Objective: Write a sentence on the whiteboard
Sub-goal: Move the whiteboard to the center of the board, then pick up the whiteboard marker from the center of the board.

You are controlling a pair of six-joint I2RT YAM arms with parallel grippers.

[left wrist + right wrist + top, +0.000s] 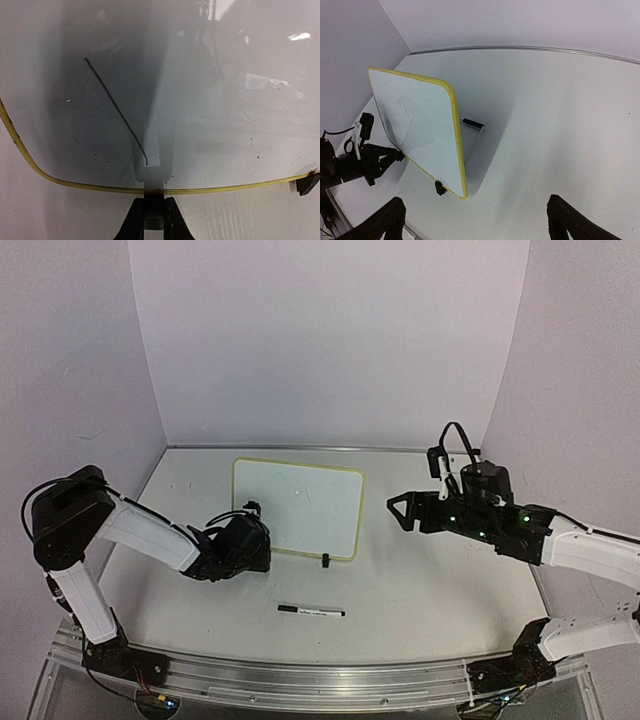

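The whiteboard [300, 505] stands tilted mid-table, white with a pale yellow rim. No written words show on it; only one thin dark slanted line [116, 107] crosses its face in the left wrist view. My left gripper [250, 540] is shut on the black clip foot [153, 212] at the board's lower-left rim [90, 186]. My right gripper [400, 510] is open and empty, just right of the board and apart from it. In the right wrist view its fingertips [390, 220] stand wide apart, with the board [415, 130] ahead to the left.
A white marker with black ends [311, 611] lies on the table in front of the board. The board's second black foot [325, 561] rests near its right corner. A wire stand [472, 131] props the board from behind. Walls close in on three sides.
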